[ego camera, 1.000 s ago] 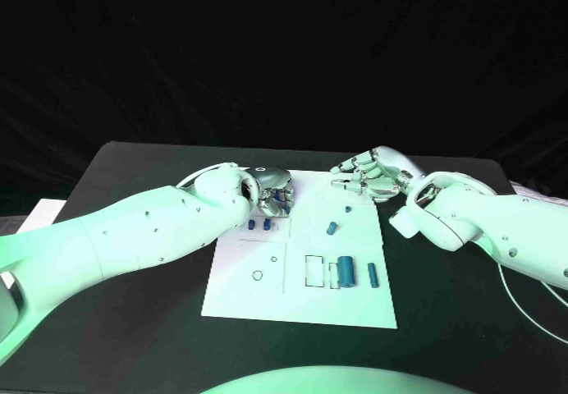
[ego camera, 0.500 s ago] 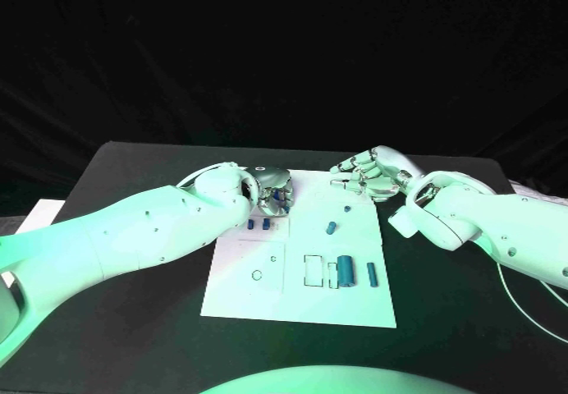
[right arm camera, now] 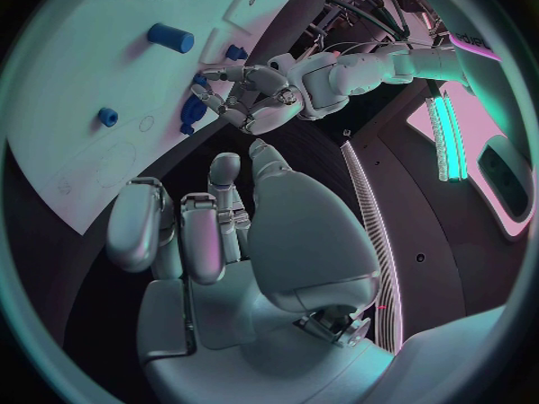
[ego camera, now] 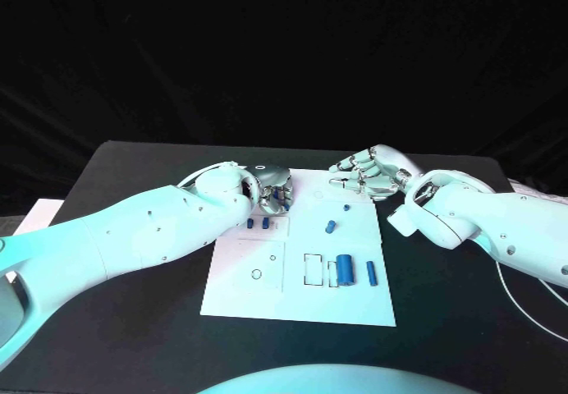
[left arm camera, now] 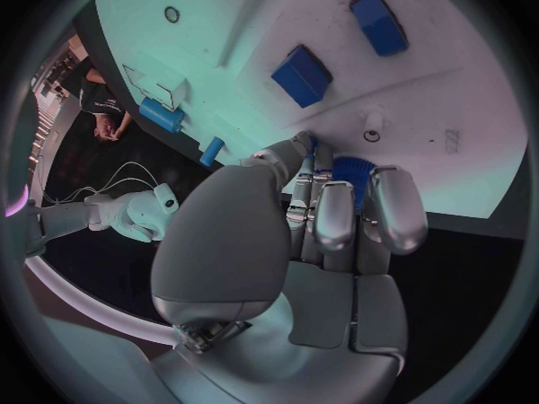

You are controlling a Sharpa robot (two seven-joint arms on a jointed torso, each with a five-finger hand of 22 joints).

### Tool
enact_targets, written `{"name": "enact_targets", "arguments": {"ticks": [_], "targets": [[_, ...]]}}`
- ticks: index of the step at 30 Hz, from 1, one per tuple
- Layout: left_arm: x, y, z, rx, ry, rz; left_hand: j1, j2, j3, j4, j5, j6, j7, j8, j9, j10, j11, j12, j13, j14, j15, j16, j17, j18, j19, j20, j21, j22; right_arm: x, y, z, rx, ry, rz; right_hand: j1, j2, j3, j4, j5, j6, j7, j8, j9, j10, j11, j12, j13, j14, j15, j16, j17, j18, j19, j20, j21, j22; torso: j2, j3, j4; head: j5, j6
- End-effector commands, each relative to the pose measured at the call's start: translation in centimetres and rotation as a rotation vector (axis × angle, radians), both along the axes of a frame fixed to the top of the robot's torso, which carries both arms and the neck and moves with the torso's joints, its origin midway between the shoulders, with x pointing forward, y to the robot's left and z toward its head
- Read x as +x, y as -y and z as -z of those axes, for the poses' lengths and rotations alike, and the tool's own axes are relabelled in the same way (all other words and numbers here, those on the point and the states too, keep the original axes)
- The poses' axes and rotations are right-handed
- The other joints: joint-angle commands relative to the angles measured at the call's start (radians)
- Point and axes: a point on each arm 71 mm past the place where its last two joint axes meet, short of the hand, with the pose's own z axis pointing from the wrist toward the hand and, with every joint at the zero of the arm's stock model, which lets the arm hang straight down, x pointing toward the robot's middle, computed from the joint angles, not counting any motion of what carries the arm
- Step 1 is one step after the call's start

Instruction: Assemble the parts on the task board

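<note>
Several blue parts sit on the white board point(ego camera: 296, 287), which lies in the middle of the black table point(ego camera: 130, 328). Nearest me on the board, a thick cylinder point(ego camera: 345, 268) lies just beside a rectangular outline, with a thin rod point(ego camera: 372, 272) on its other side. Further up the board a small peg point(ego camera: 332, 226) and a smaller peg point(ego camera: 347, 207) are near the middle, and two blocks point(ego camera: 259, 222) lie side by side close under my left hand point(ego camera: 267, 190). That hand is over the far left part of the board, its fingers point(left arm camera: 337, 211) curled down together around a blue part point(left arm camera: 350, 172), pinching it between thumb and fingers right at the board's surface, near a small hole. My left wrist view shows the two blocks apart from the held part, further along the board. My right hand point(ego camera: 369, 174) hovers over the far right corner of the board, well apart from the left one, its fingers curled in loosely with nothing in them that I can see.
</note>
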Motion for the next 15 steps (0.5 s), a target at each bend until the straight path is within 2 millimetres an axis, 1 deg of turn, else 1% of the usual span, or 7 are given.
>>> {"name": "enact_targets", "arguments": {"ticks": [1, 4, 10, 12, 15], "targets": [[-0.5, 0.1, 1.3, 0.031, -0.046, 0.021, -0.001, 0.013, 0.011, -0.005, -0.003, 0.014, 0.000, 0.008, 0.002, 0.014, 0.000, -0.009, -0.001, 0.014, -0.010, 0.005, -0.003, -0.013, 0.006, -0.005, 0.007, 0.005, -0.1, -0.2, 0.0, 0.001, -0.002, -0.019, -0.005, 0.009, -0.003, 0.000, 0.004, 0.009, 0.001, 0.004, 0.001, 0.000, -0.001, 0.003, 0.001, 0.053, -0.007, -0.004, 0.055, 0.015, -0.004, 0.000, -0.004, 0.000, -0.001, 0.0000, 0.0006, -0.001, 0.000], [-0.5, 0.0, 1.2, 0.014, -0.036, 0.019, -0.003, 0.013, 0.017, -0.011, -0.003, 0.021, 0.002, 0.007, 0.002, 0.023, 0.000, -0.015, -0.001, 0.014, -0.011, 0.005, -0.007, -0.014, 0.006, -0.006, 0.009, 0.007, -0.1, -0.2, 0.0, 0.001, -0.002, -0.019, -0.005, 0.009, -0.003, 0.001, 0.004, 0.010, 0.001, 0.004, 0.001, 0.002, -0.001, 0.005, 0.002, 0.053, -0.007, -0.004, 0.054, 0.015, -0.004, 0.000, -0.004, 0.000, -0.001, 0.0001, 0.0003, -0.001, 0.000], [-0.7, -0.5, 0.7, -0.045, -0.019, 0.000, -0.018, 0.008, 0.020, -0.012, -0.004, 0.017, 0.008, -0.001, -0.002, 0.020, 0.005, -0.033, -0.004, 0.013, -0.007, 0.004, -0.011, -0.014, 0.006, -0.005, 0.011, 0.010, -0.1, -0.2, 0.0, 0.001, -0.002, -0.019, -0.005, 0.009, -0.003, 0.001, 0.004, 0.010, 0.001, 0.004, 0.001, 0.002, -0.001, 0.005, 0.002, 0.053, -0.007, -0.004, 0.054, 0.015, -0.004, 0.000, -0.004, 0.000, -0.001, -0.0007, 0.0005, -0.002, 0.004], [-0.8, -0.8, 0.4, -0.066, -0.016, -0.007, -0.022, 0.007, 0.021, -0.013, -0.004, 0.017, 0.009, -0.004, -0.003, 0.020, 0.006, -0.038, -0.004, 0.013, -0.006, 0.004, -0.012, -0.014, 0.006, -0.004, 0.010, 0.010, -0.1, -0.2, 0.0, 0.000, -0.002, -0.018, -0.005, 0.009, -0.003, 0.001, 0.004, 0.010, 0.001, 0.004, 0.001, 0.002, -0.001, 0.005, 0.002, 0.053, -0.007, -0.004, 0.054, 0.015, -0.004, 0.000, -0.004, 0.000, -0.002, -0.0001, 0.0017, -0.003, 0.005], [-1.1, -1.4, -0.4, -0.102, -0.008, -0.019, -0.025, 0.006, 0.022, -0.013, -0.004, 0.016, 0.010, -0.006, -0.004, 0.020, 0.007, -0.043, -0.005, 0.013, -0.005, 0.004, -0.015, -0.014, 0.006, -0.003, 0.010, 0.011, 0.0, -0.1, 0.1, -0.001, -0.002, -0.016, -0.005, 0.009, -0.003, 0.001, 0.004, 0.010, 0.001, 0.004, 0.001, 0.002, -0.001, 0.005, 0.002, 0.053, -0.007, -0.004, 0.054, 0.015, -0.004, 0.000, -0.004, 0.000, -0.003, 0.0007, 0.0032, -0.005, 0.010]]}}
